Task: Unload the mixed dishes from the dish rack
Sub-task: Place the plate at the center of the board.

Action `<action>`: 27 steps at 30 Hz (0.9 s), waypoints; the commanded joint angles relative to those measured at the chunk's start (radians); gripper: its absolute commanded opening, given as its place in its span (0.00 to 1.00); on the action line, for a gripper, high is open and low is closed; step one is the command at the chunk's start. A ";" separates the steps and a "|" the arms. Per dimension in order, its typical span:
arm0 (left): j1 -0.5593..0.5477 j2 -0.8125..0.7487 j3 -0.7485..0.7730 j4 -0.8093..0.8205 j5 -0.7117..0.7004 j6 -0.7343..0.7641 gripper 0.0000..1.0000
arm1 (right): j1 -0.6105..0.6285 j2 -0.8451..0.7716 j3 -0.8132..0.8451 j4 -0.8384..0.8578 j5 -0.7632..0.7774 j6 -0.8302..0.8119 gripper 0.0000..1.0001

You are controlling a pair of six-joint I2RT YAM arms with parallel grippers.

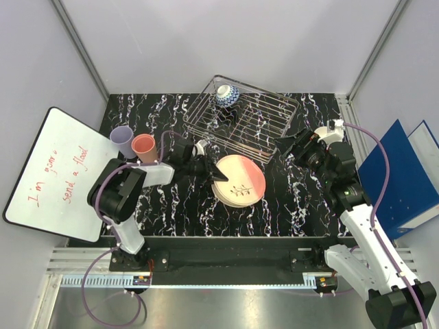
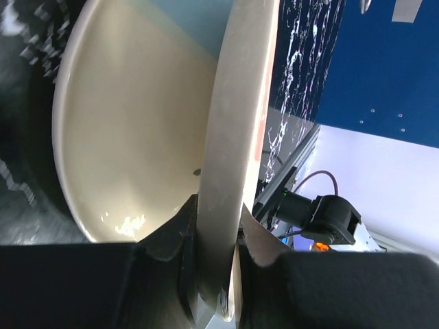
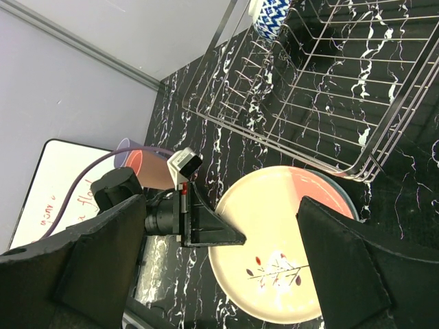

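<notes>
The cream/pink plate (image 1: 240,179) with a sprig drawing is held up at a tilt in front of the dish rack (image 1: 243,113), over the cream/blue plate (image 2: 130,137), whose bluish rim (image 3: 351,205) peeks out. My left gripper (image 1: 218,177) is shut on the pink plate's left rim (image 2: 236,103). A blue-white patterned bowl (image 1: 227,94) sits in the rack's far end (image 3: 271,17). A lavender cup (image 1: 122,140) and a pink cup (image 1: 144,147) stand on the table at the left. My right gripper (image 1: 288,146) is open and empty, above the table by the rack's front right corner. No red bowl shows.
A whiteboard (image 1: 48,175) with red writing leans at the left edge. Blue binders (image 1: 401,178) stand beyond the table's right edge. The rack (image 3: 329,89) holds nothing but the bowl.
</notes>
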 commanded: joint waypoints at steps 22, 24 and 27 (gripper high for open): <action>-0.048 0.116 0.210 -0.629 -0.254 0.258 0.71 | -0.001 -0.025 -0.031 0.051 -0.013 0.007 1.00; -0.048 0.121 0.244 -0.719 -0.293 0.280 0.74 | -0.001 -0.028 -0.036 0.054 -0.015 0.009 1.00; -0.048 0.133 0.327 -0.863 -0.365 0.340 0.76 | -0.001 -0.028 -0.040 0.059 -0.015 0.010 1.00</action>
